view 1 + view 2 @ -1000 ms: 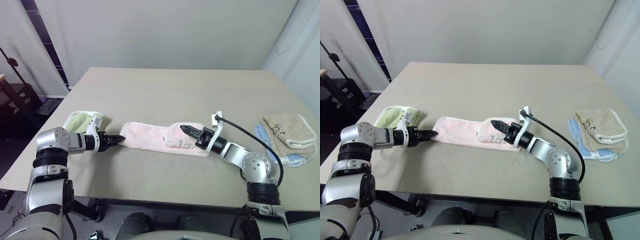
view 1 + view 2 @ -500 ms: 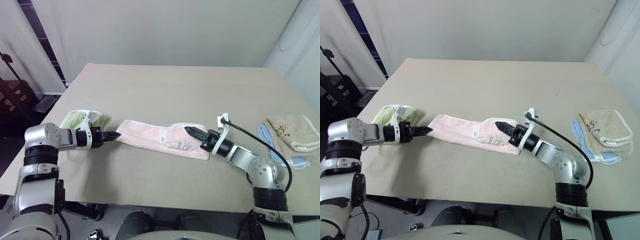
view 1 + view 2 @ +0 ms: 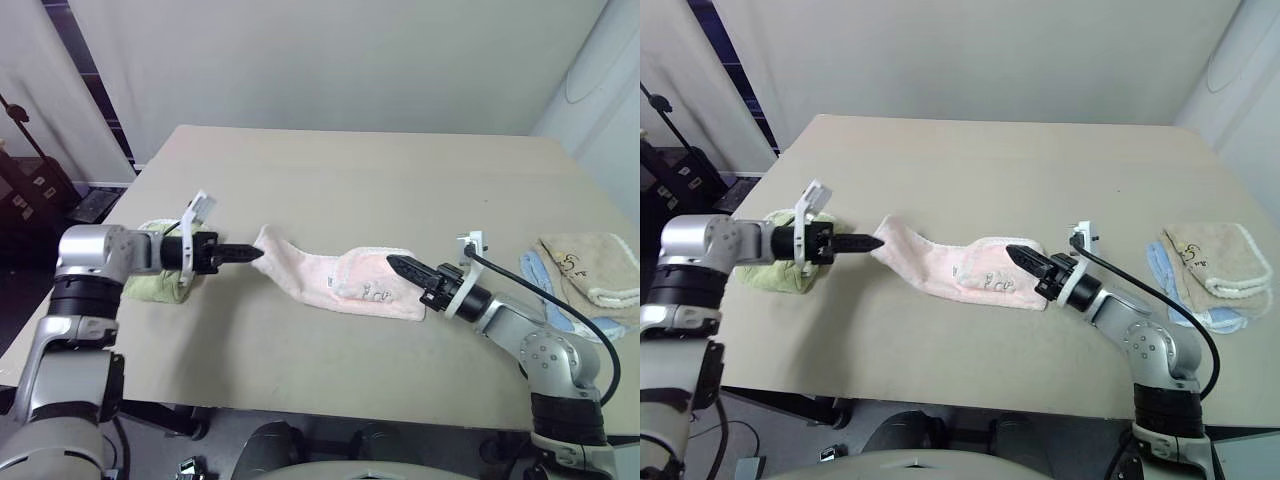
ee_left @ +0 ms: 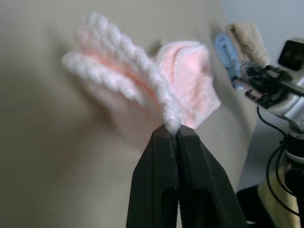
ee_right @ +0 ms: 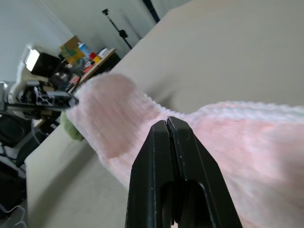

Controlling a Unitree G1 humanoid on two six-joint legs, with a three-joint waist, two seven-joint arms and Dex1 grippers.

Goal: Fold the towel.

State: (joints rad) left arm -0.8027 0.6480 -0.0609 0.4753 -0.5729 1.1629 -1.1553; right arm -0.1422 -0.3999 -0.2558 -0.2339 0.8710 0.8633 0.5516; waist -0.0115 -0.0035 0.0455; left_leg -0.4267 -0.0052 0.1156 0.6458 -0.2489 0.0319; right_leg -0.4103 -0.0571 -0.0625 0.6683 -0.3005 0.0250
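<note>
Towel (image 3: 335, 283): soft, limp; grip trimmed edge. L gripper (image 3: 252, 254) fingers clamped on corner; R gripper (image 3: 398, 264) fingers together, empty.

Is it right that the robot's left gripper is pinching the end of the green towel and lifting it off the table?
Not quite. The left gripper is pinching the white-trimmed end of the pink towel, not the green one, and lifting that end off the table. The green towel lies under that arm, not gripped. The left wrist view shows pink cloth between the shut fingers.
</note>
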